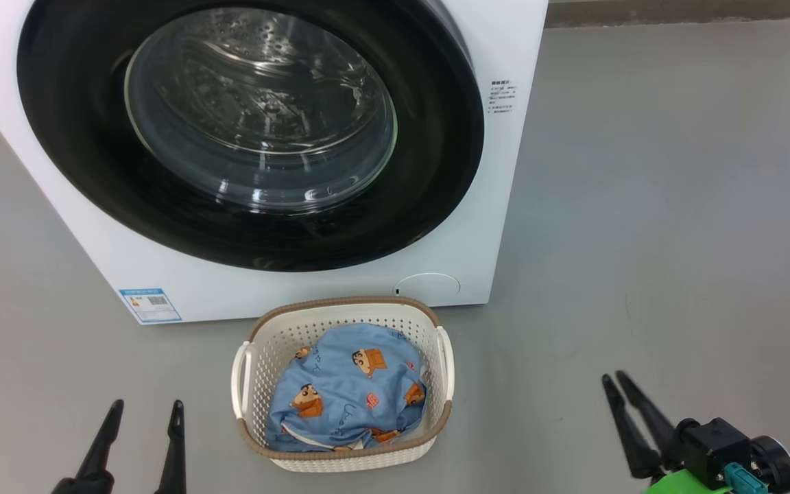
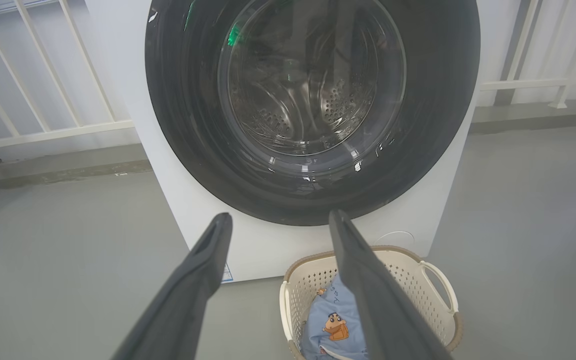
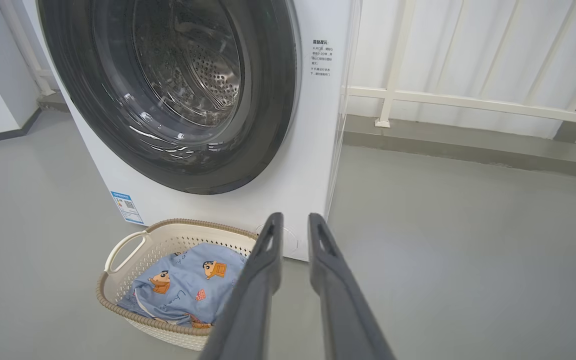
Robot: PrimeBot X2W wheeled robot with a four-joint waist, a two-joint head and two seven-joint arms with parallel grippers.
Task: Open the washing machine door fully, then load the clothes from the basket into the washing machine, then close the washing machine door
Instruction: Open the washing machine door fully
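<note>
Nearest the robot, the left gripper [image 1: 147,408] hangs low over the grey floor [image 1: 642,240], its fingers spread wide and holding nothing. The right gripper [image 1: 612,379] is low on the other side, its fingers close together with a narrow gap between them, also empty. Both are well apart from the basket [image 1: 340,302] and the machine.

The basket stands on the floor between the two grippers and just in front of the washing machine [image 1: 498,206]. The clothes [image 1: 347,391] lie bundled inside it, below the rim; none has been lifted out.

Beyond that, the washing machine door [image 1: 258,116] sits flush in the machine's front, closed. The steel drum is visible through the glass. A blue label [image 1: 150,304] is low on the front panel.

Assessment: the first step, opening the door, is in hand and not yet done. The next move calls for one gripper to rise to the door's edge, find a purchase there and swing the door fully wide, keeping clear of the basket below. No handle or catch can be made out, so the pulling side cannot be told.
</note>
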